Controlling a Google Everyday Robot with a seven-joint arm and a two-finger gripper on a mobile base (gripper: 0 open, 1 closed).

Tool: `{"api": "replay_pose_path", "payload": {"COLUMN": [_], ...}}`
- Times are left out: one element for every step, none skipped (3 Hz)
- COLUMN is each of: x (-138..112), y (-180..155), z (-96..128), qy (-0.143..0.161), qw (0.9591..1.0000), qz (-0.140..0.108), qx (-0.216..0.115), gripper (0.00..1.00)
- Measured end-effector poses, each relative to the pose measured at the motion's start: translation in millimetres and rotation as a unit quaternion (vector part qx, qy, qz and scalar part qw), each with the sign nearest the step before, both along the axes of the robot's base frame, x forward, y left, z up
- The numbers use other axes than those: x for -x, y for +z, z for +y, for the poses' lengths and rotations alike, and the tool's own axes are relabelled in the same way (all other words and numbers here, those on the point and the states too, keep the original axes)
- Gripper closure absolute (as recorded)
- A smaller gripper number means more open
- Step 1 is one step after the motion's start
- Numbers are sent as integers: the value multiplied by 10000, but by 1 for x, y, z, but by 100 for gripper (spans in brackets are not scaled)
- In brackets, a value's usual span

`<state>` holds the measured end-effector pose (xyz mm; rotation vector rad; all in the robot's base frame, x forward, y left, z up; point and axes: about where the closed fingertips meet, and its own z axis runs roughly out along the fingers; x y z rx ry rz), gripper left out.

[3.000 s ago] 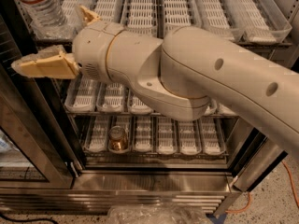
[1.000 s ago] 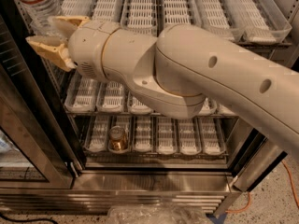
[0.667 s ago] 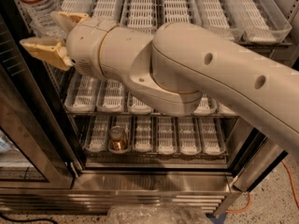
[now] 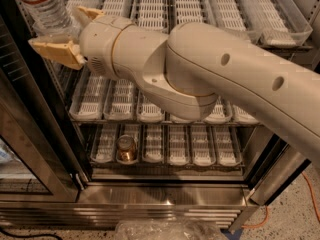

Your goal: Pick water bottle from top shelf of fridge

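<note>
The water bottle [image 4: 46, 6], clear and ribbed, stands at the front left of the top shelf [image 4: 292, 36], a rack of clear lane trays with white slotted strips. My gripper [image 4: 70, 32] is open at the bottle's base. Its lower tan finger [image 4: 55, 51] lies just below the bottle and its upper finger [image 4: 90, 12] is to the bottle's right. The bottle's cap is out of view above the frame. My bulky cream arm [image 4: 210, 79] crosses the middle of the fridge [image 4: 165, 196] and hides much of the middle rack.
A small bronze can [image 4: 126, 149] stands on the lowest rack at the left. The dark-framed glass door [image 4: 25, 129] hangs open at the left. Crumpled clear plastic [image 4: 165, 230] and an orange cable [image 4: 310, 194] lie on the floor in front.
Since three seconds ago the gripper has moved level and turned towards the bottle's base. Over the last second it has only shifted slightly. The bottle has not moved.
</note>
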<state>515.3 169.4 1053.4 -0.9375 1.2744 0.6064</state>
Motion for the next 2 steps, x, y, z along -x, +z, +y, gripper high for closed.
{"api": "replay_pose_path", "payload": {"x": [-10, -22], "y": [1, 6], "z": [-3, -5], "qy": [-86, -126], "qw": [10000, 9999], "qz": [4, -38], "qx": [-35, -62], "gripper": [36, 38]}}
